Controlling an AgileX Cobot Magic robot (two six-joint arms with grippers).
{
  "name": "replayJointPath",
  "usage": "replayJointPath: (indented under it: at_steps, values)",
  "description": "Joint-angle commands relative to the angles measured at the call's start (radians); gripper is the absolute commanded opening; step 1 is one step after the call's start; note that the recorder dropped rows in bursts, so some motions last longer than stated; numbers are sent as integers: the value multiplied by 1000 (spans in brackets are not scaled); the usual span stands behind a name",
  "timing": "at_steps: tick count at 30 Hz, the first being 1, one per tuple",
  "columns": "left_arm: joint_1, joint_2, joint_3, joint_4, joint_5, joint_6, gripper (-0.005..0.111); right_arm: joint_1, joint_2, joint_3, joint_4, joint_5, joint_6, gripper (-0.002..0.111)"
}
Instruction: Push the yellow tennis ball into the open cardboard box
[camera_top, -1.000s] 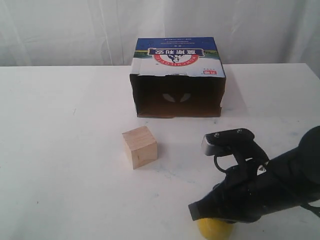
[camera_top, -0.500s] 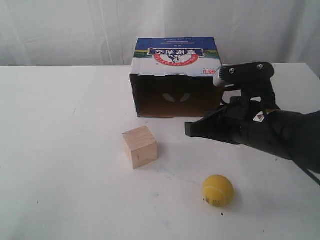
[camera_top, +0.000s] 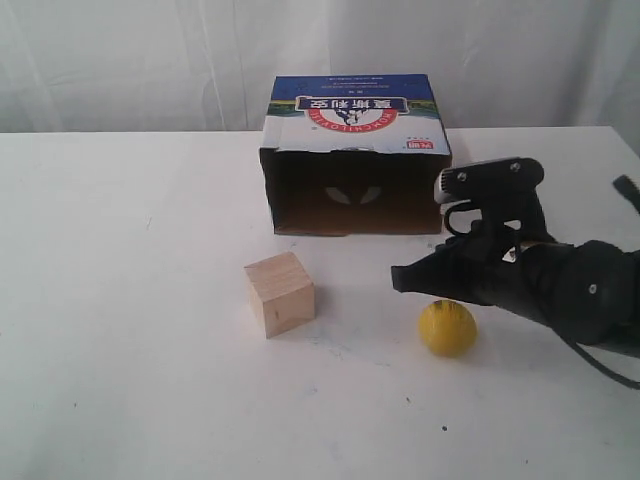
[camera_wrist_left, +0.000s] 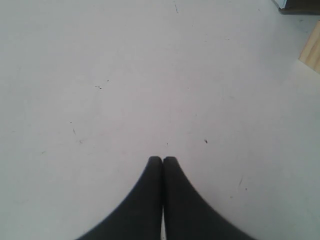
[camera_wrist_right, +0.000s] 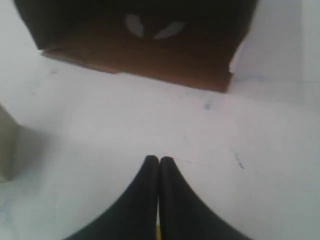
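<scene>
yellow tennis ball (camera_top: 447, 327): small plain yellow sphere, on table. right gripper (camera_wrist_right: 159, 160): fingers pressed together, empty, just over ball; contact unclear. left gripper (camera_wrist_left: 163, 159): fingers together, empty.

A pale wooden cube (camera_top: 279, 294) sits just left of centre on the white table (camera_top: 120, 330), turned slightly. A white curtain (camera_top: 130, 60) spans the top of the frame.
</scene>
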Motion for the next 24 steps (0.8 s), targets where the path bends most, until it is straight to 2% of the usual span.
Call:
replayJointPath:
  at_steps: [1, 8, 16, 24]
  values:
    - [-9, -4, 5, -3, 38, 0, 0, -16, 98, -4, -9, -9, -9, 0]
    - [-9, -4, 5, -3, 38, 0, 0, -16, 177, -4, -12, 28, -9, 0]
    - [-9, -4, 5, -3, 38, 0, 0, -16, 176, -9, -12, -13, -9, 0]
    - [-9, -4, 5, -3, 38, 0, 0, -16, 176, -104, -29, -17, -13, 0]
